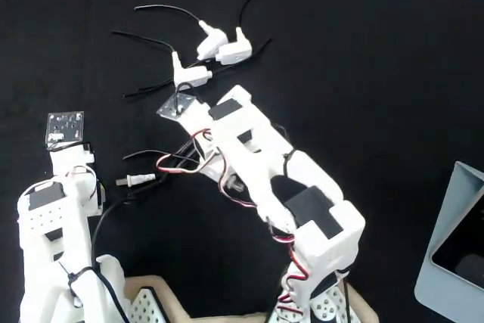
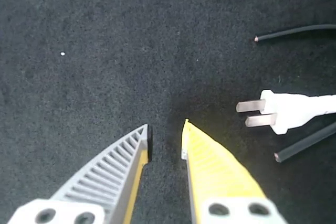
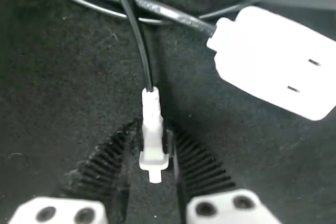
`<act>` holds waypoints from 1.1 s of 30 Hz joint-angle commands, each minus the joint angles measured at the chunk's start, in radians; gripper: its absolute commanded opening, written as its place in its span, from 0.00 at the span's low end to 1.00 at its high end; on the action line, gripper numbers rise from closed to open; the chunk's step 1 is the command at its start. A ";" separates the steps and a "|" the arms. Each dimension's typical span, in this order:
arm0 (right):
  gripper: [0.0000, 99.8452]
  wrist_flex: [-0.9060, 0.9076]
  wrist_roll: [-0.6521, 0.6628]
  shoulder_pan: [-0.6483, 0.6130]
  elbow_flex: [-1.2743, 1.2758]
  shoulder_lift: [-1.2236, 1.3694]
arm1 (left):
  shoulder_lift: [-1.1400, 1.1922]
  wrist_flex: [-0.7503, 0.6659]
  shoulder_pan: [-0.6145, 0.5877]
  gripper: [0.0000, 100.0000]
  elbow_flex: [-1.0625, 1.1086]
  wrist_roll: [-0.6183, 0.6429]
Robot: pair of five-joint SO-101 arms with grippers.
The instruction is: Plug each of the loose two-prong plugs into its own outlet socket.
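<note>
A loose white two-prong plug [image 1: 138,180] lies on the black table, prongs toward the left arm. In the left wrist view this plug [image 2: 286,111] lies beside my open left gripper [image 2: 165,129], which holds nothing. The left gripper [image 1: 64,128] hovers at the table's left. My right gripper [image 3: 155,148] is shut on a second narrow white plug [image 3: 153,135] with a black cord, seen edge-on. Just beyond it lies a white outlet socket [image 3: 278,72], its two slots showing. The right gripper [image 1: 177,105] sits below that socket [image 1: 193,76]; two more sockets [image 1: 212,39] [image 1: 234,52] lie farther back.
Black cords [image 1: 162,9] trail from the sockets across the back of the table, and several cross above the held plug [image 3: 157,9]. Two cut cord ends [image 2: 257,39] [image 2: 278,156] lie near the loose plug. A grey bin [image 1: 454,247] stands at the right edge.
</note>
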 commanded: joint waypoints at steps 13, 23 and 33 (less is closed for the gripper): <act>0.02 0.132 0.037 -0.005 -0.004 0.024 | -0.017 -0.017 0.004 0.12 -0.005 -0.009; 0.05 0.264 0.049 -0.005 -0.120 0.094 | -0.017 -0.017 0.004 0.12 -0.005 -0.009; 0.04 0.318 0.054 -0.005 -0.147 0.096 | -0.017 -0.017 0.004 0.12 -0.005 -0.009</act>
